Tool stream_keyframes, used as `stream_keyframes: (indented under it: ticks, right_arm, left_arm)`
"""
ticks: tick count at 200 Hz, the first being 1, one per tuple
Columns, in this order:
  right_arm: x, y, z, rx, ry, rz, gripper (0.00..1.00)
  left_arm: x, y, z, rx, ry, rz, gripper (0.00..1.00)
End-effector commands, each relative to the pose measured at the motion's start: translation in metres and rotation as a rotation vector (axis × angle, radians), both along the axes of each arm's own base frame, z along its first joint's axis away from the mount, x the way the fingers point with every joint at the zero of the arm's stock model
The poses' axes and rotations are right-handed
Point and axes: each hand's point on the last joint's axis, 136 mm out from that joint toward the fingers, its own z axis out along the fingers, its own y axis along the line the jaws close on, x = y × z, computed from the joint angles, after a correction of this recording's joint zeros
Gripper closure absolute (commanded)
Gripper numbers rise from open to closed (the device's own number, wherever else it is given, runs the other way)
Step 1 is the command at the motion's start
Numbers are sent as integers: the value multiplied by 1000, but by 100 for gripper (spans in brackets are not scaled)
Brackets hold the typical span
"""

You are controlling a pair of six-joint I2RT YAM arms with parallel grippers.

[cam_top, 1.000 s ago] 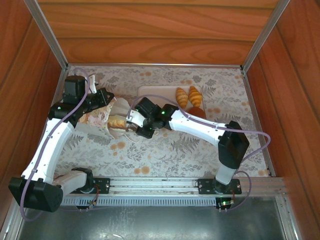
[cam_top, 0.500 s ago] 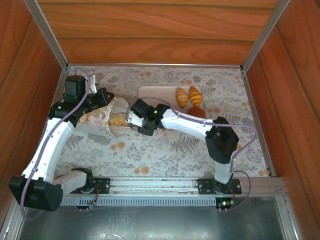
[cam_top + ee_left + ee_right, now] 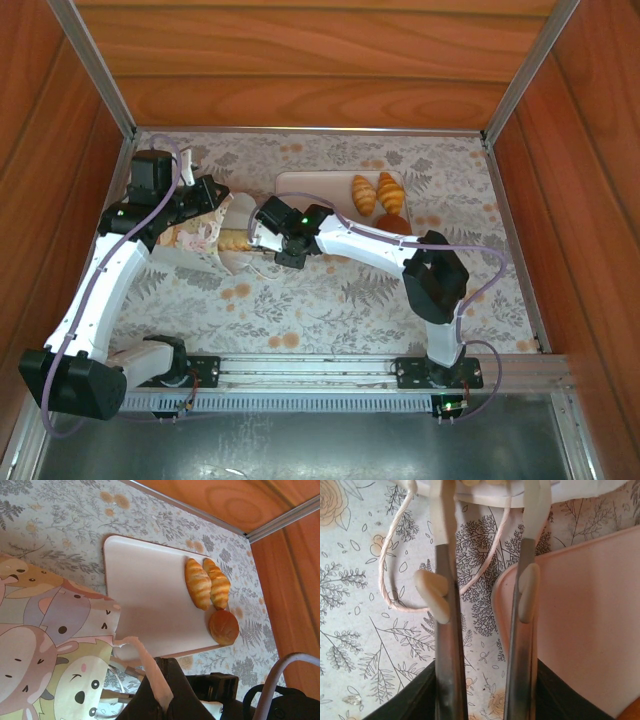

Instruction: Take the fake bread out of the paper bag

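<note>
R gripper [image 3: 490, 492] is deeper in paper bag [image 3: 190, 238] mouth vs. 0.5 s ago; fingers apart. L gripper [image 3: 205, 198] at bag rim, shut. Fake bread [image 3: 234, 243]: 1 pc in bag mouth; 2 croissants [image 3: 199, 585], 1 bun [image 3: 223, 627] on tray [image 3: 145, 595].

Matt printed paper bag [image 3: 50, 645], smooth pink plastic tray [image 3: 150, 595], glossy croissants [image 3: 199, 584], wood-grain walls [image 3: 320, 60], brushed alu frame [image 3: 93, 65].
</note>
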Motion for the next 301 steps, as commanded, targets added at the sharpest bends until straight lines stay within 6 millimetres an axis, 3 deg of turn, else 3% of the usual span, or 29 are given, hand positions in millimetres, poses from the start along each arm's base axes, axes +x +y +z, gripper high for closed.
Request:
stream_keyframes:
  ticks: [1, 58, 94, 129, 164, 228, 301]
  right_arm:
    - [-4, 8, 19, 46, 13, -11, 59]
    - [-43, -12, 68, 273, 294, -126, 62]
    - [-61, -58, 89, 418, 495, -260, 62]
    - [-73, -107, 81, 438, 638, -406, 62]
    - [-64, -139, 73, 520, 765, -589, 61]
    - [-23, -155, 45, 531, 896, -820, 58]
    - [3, -189, 32, 387, 701, -975, 50]
  left_arm:
    - [-1, -3, 17, -2, -41, -10, 100]
    - [0, 4, 15, 21, -50, 29, 100]
    - [2, 12, 17, 45, -63, 72, 100]
    - [3, 16, 18, 53, -69, 97, 100]
    - [3, 17, 19, 51, -69, 107, 100]
    - [2, 17, 22, 41, -77, 106, 100]
    - [2, 16, 18, 42, -69, 99, 100]
